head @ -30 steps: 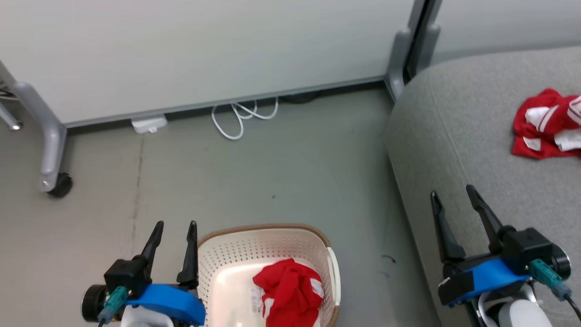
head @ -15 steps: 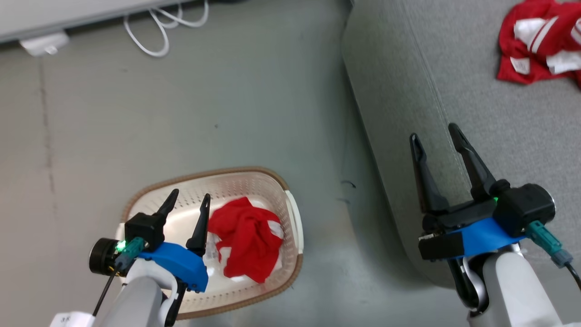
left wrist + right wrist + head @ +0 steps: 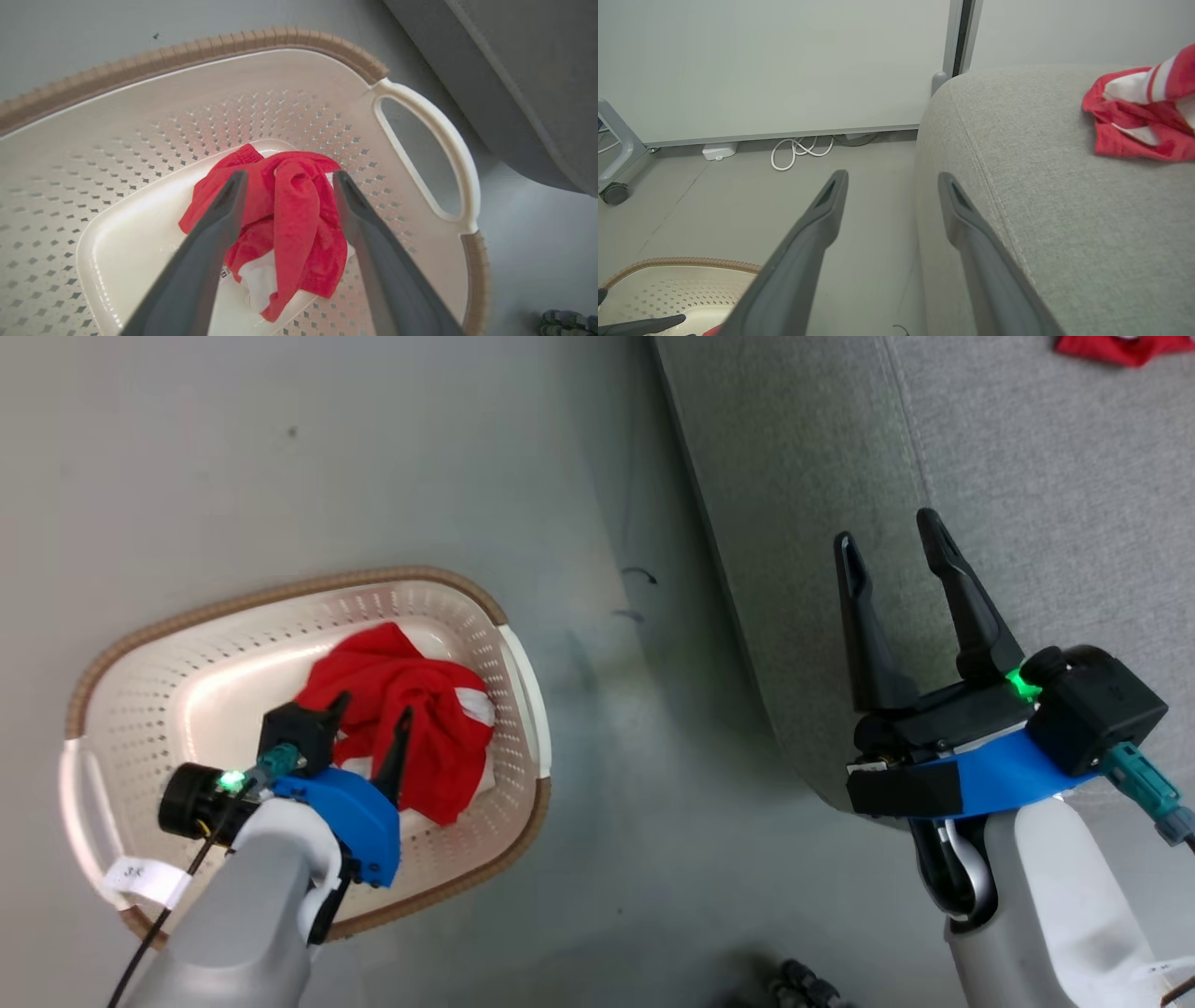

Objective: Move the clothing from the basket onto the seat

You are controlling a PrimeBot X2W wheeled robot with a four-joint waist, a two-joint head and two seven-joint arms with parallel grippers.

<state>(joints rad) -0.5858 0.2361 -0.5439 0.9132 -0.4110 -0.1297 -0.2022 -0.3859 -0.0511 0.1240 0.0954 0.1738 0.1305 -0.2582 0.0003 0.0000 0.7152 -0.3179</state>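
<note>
The basket stands on the floor, an oval of cream plastic with holes in its walls, a brown rim and a handle slot at the end nearest the seat. In it lies one red garment, bunched in a heap with bits of white showing, on the half of the bottom toward that handle; the rest of the bottom is bare plastic.

The left jaws are spread and reach down inside the basket. In the left wrist view they stand one on each side of the red heap; whether they touch the cloth cannot be told.

The right jaws are spread too and hold nothing. They hang over the rounded edge of the seat, a wide grey cushion with a seam along its edge, just beside the basket.

A second red garment with white stripes lies crumpled on top of the seat, well apart from the right jaws.

The floor is smooth grey. In the right wrist view a pale wall panel runs behind it, with a looped white cable and a small white box at its foot, and a caster wheel on a grey leg near the left edge.
</note>
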